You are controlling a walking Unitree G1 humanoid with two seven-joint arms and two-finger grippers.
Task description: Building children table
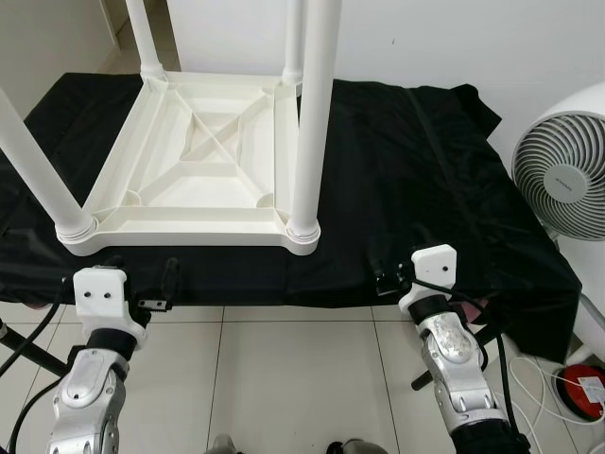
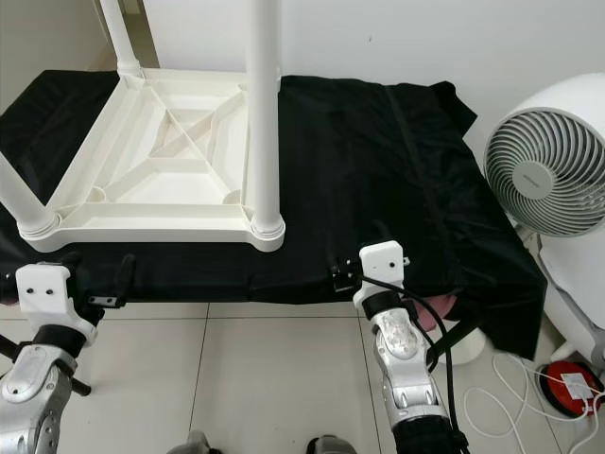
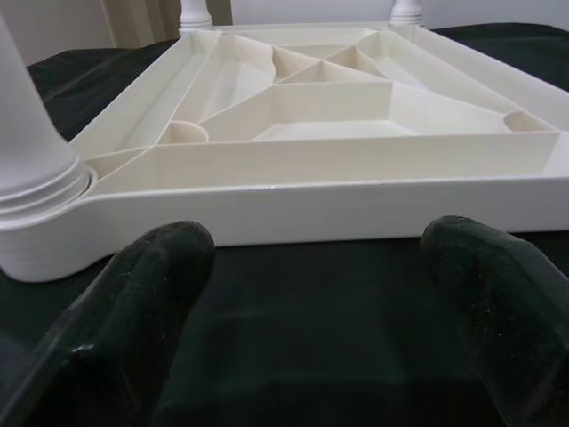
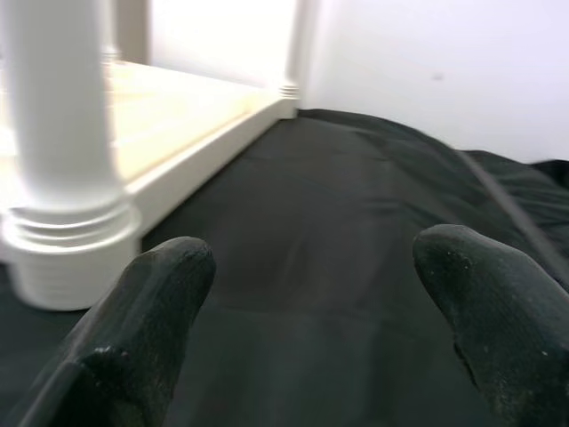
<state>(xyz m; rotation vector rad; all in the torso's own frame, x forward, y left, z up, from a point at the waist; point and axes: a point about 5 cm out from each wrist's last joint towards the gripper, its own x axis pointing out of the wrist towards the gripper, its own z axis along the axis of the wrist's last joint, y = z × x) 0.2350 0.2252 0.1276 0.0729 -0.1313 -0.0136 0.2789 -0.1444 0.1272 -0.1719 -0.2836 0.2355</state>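
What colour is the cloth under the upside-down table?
Black. The cloth under the white plastic table shows best in the left eye view.

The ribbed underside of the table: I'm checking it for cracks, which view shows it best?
The left eye view: the whole cross-braced underside seen from above. The left wrist view shows it low and foreshortened; the right wrist view catches just one edge.

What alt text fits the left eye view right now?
A white table lies upside down on a black cloth, all four legs fitted and pointing up. Both grippers, left and right, hover open at the cloth's near edge, holding nothing. A white fan stands at right.
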